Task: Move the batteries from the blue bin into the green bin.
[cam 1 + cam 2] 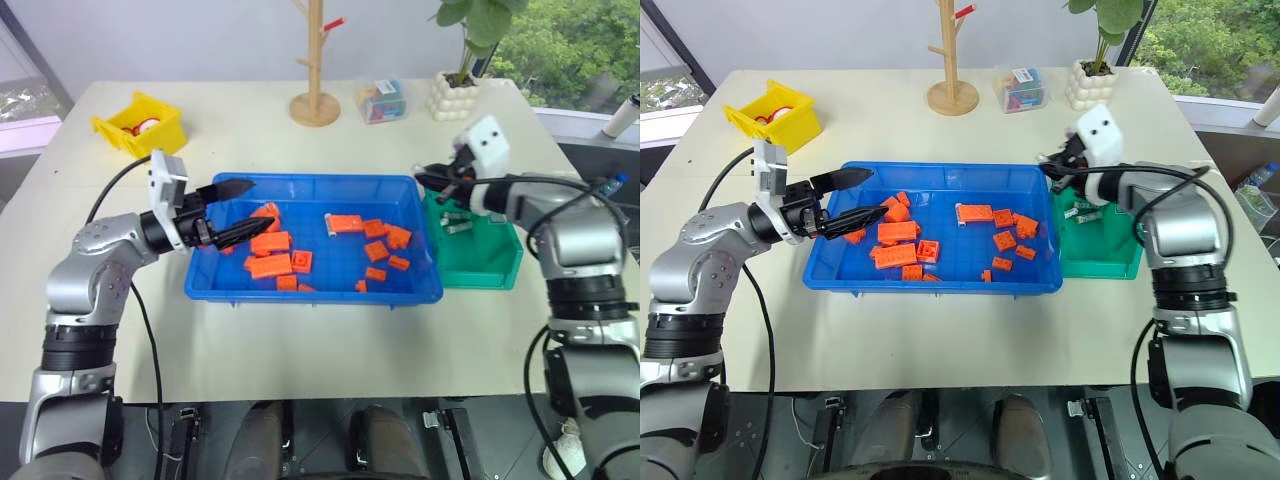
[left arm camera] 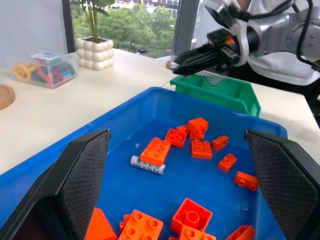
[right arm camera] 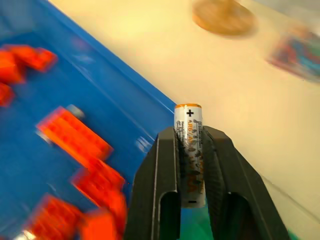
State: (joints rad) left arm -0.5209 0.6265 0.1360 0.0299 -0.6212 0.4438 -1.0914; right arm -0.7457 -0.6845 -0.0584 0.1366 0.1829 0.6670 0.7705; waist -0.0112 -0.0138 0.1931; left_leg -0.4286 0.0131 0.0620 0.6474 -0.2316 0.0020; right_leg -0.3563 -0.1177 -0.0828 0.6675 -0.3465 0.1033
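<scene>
the right gripper is clamped on a battery, which stands upright between the fingers with its plus end poking well above the tips. it hangs over the seam where the blue bin meets the green bin, near the bins' back edge. the grip is on the battery's lower half, so a jolt could tip it out; let go here and it might hit the green rim and bounce back among the bricks or onto the desk. the left gripper has its jaws wide open with nothing in them, over the blue bin's left end. one more battery lies in the blue bin, touching a brick, so a pinch there may catch the brick too. others already lie in the green bin.
</scene>
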